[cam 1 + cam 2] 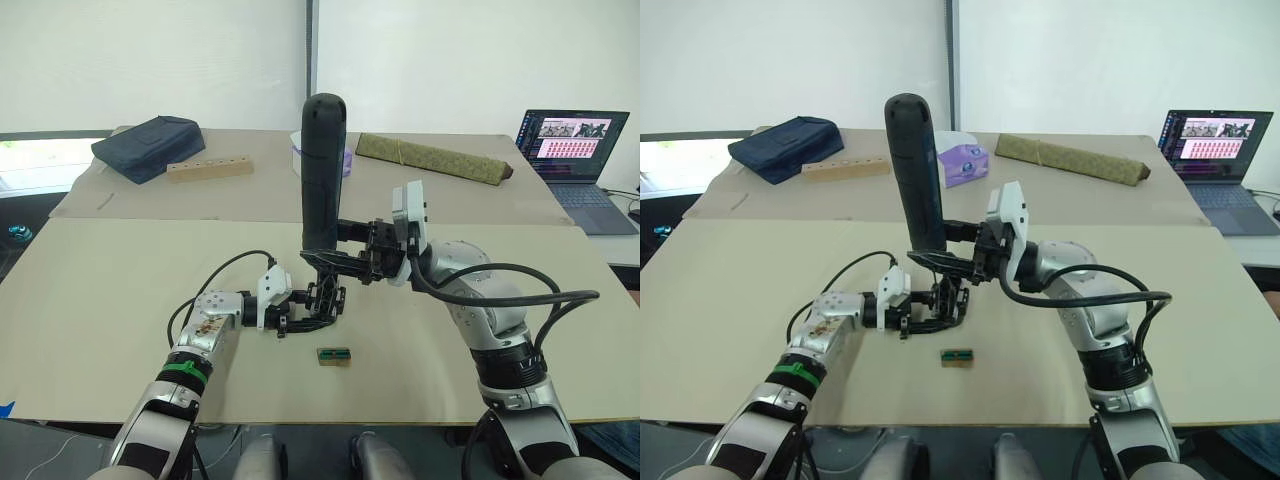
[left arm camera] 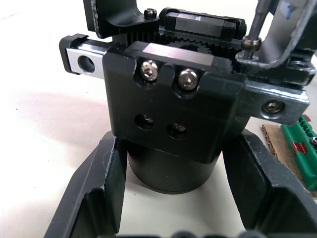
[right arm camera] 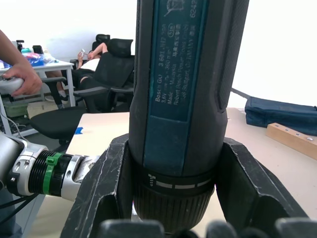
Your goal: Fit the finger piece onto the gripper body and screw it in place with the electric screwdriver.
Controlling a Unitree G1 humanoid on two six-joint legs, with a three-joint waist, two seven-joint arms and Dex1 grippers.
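We work on a wide beige worktop (image 1: 120, 300), and the biggest thing in play is the electric screwdriver (image 1: 322, 170), standing nearly upright near the middle with its rounded end high. Our right pincer (image 1: 345, 262) is clenched around its lower barrel, both fingers pressed to the casing in the right wrist view. So tall a tool held so low can tip, and any lean would cock the thin metal bit (image 2: 256, 22) out of line.

Below it sits the gripper body (image 2: 171, 124), on the worktop just in front of our left arm. Our left pincer (image 1: 300, 318) grasps it, the fingers (image 2: 96, 193) bracketing the round base on both sides. If that hold is loose, we judge the driving torque could spin the block or skid it across the surface.

The bit rests on a small screw head (image 2: 250, 43) at the ribbed bracket, where the finger piece (image 2: 285, 37) appears seated, though we cannot confirm it lies flush. A tilted bit could cam out, strip the head or knock the piece askew.

A small green block (image 1: 334, 355) lies just beside, near enough to be nudged.
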